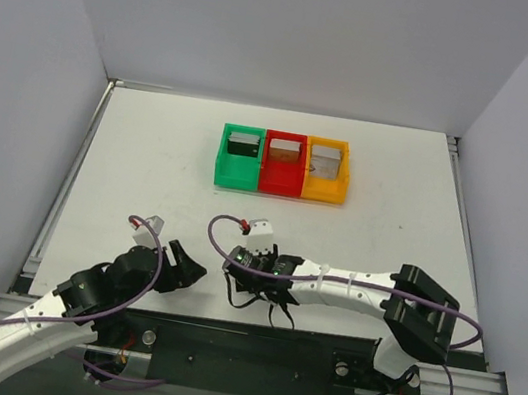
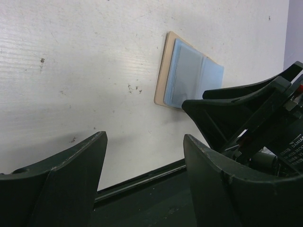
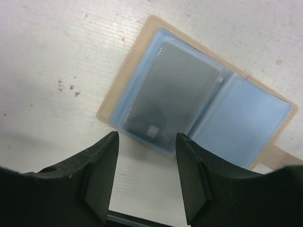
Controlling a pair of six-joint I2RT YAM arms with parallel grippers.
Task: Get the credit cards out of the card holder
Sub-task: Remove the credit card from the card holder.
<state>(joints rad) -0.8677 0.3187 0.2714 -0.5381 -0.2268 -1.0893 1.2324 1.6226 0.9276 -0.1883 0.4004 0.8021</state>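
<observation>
The card holder (image 3: 142, 52) lies open and flat on the white table, tan border around two bluish pocket panels. Its left pocket holds a grey credit card (image 3: 170, 94) with a small chip; the right pocket (image 3: 241, 123) looks bare. My right gripper (image 3: 147, 139) hovers just short of the holder's near edge, open, nothing between its fingers. The left wrist view shows the card holder (image 2: 187, 75) partly behind the right gripper's dark fingers (image 2: 236, 109). My left gripper (image 2: 144, 139) is open and holds nothing. From above, the right gripper (image 1: 244, 267) hides the holder; the left gripper (image 1: 193, 269) sits beside it.
A green bin (image 1: 221, 165), a red bin (image 1: 278, 185) and an orange bin (image 1: 342, 185) stand in a row at the back, each with one card inside. The table's dark front rail (image 2: 142, 182) runs close under my left fingers.
</observation>
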